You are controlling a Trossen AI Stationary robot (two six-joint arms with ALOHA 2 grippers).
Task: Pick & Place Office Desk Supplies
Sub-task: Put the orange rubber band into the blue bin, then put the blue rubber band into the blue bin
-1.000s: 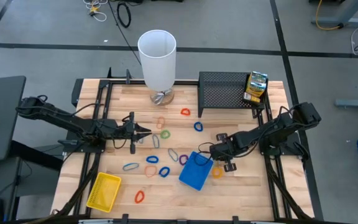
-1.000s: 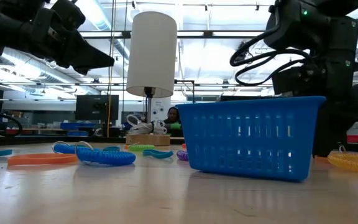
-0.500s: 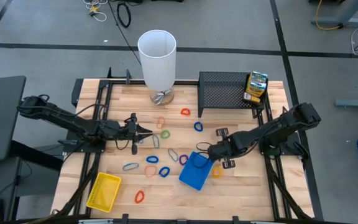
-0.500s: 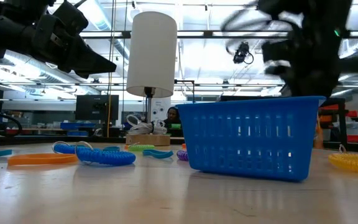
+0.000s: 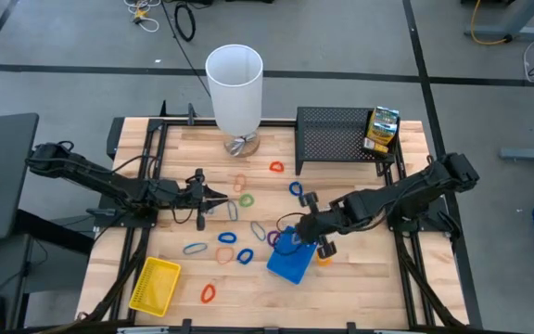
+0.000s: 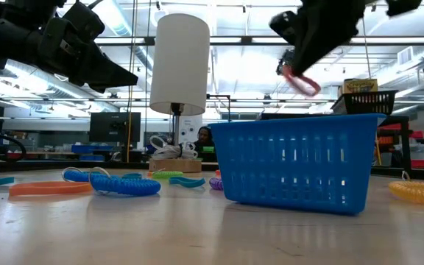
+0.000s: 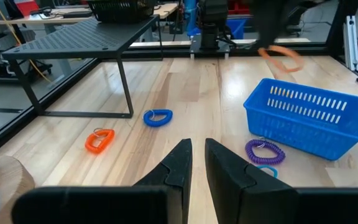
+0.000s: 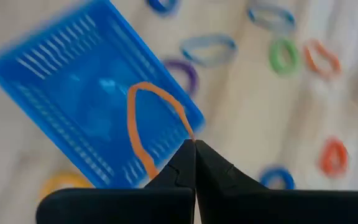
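Note:
My right gripper hovers over the blue tray's far edge, shut on an orange rubber-band loop, which also shows in the low view above the tray. My left gripper waits above the table left of centre, its fingers a narrow gap apart and empty. Several coloured loops lie flat on the wood, among them a purple one by the tray. A yellow tray sits near the near-left corner. A green-yellow box stands on the black rack. My right gripper pinches the orange loop at one point of its band between the two fingertips, coming from above and slanting toward the table's left. The loop is lifted clear and hangs open below the fingers, over the inside of the blue tray.
A tall white cylinder stands at the far middle, and a black mesh rack at the far right. A yellow-orange loop lies right of the blue tray. Bare wood shows along the near edge, between the two trays.
My right gripper has moved up and toward the table's left, from beside the blue tray's right side to above its far edge, carrying the orange loop clear of the table. The blue tray and the other loops stayed put.

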